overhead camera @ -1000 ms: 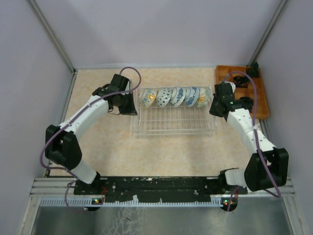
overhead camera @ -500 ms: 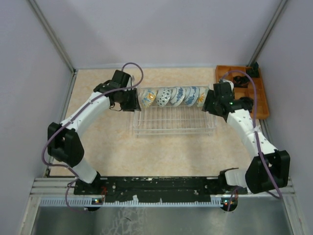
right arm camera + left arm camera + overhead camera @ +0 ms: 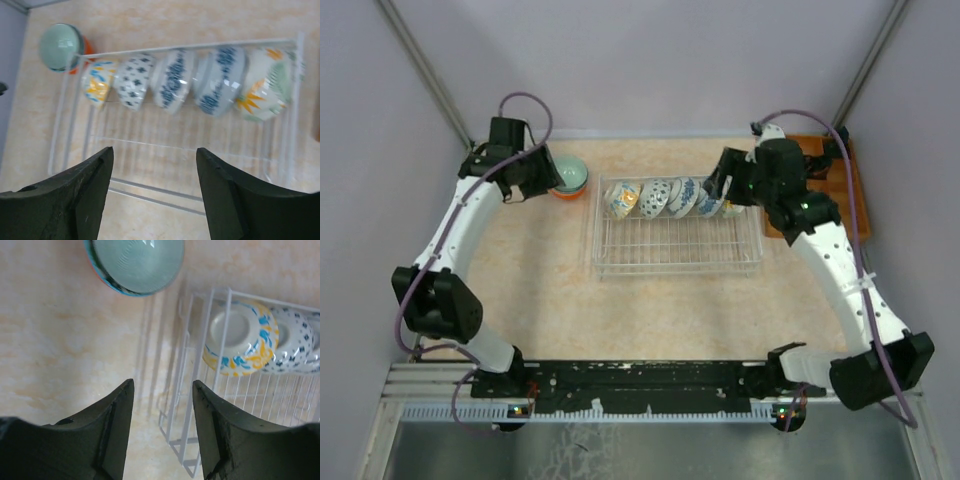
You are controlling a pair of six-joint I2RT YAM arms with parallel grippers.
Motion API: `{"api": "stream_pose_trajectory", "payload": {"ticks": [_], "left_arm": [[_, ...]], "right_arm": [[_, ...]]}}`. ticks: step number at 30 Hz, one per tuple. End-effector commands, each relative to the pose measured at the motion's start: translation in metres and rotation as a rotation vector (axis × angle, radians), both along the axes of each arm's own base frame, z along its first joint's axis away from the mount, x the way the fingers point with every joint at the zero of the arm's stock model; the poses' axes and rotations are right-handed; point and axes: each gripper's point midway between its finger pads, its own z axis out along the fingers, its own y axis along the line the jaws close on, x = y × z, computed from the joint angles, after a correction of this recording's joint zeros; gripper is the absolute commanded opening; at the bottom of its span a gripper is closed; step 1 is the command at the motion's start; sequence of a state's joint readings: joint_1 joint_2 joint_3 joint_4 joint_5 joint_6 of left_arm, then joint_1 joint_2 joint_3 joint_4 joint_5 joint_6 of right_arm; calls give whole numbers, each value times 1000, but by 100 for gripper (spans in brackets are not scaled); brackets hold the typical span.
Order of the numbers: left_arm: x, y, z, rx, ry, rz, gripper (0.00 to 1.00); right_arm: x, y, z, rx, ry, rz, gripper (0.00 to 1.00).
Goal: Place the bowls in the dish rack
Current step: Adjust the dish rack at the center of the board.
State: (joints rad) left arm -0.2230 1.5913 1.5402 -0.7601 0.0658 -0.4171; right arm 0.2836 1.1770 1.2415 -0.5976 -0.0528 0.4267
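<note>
Dish rack (image 3: 675, 255): pale wire grid; I count five patterned bowls (image 3: 665, 197) on edge along its far side.
Loose bowls (image 3: 569, 175): glossy, a green one nested in an orange one, on the table (image 3: 550, 290) left of the rack.
Left end effector (image 3: 162, 390): parted, empty.
Right end effector (image 3: 155, 155): parted, empty.

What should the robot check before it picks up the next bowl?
1. Left gripper open and empty: ok.
2. Right gripper open and empty: ok.
3. Green bowl upright in the orange one, outside the dish rack, ready to fetch: ok.
4. Left gripper lined up around the green bowl: not ok; the bowl lies ahead of it.
5. Room in the dish rack: ok; five bowls fill only its far row.
6. More bowls waiting elsewhere: cannot tell.
</note>
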Motion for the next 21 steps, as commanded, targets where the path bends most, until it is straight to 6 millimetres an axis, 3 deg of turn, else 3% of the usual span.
{"api": "stream_pose_trajectory", "payload": {"ticks": [1, 4, 9, 15, 21], "left_arm": [[37, 42, 38, -27, -118, 107, 58], [76, 54, 38, -56, -127, 142, 61], [126, 61, 24, -35, -135, 76, 58], [131, 87, -32, 114, -30, 134, 67], [143, 82, -59, 98, -25, 107, 73]], "right_arm": [[13, 74, 52, 85, -117, 243, 68], [12, 107, 56, 77, -114, 316, 69], [8, 118, 39, 59, -84, 348, 69], [5, 120, 19, 46, -50, 372, 70], [0, 125, -1, 55, -15, 409, 71]]}}
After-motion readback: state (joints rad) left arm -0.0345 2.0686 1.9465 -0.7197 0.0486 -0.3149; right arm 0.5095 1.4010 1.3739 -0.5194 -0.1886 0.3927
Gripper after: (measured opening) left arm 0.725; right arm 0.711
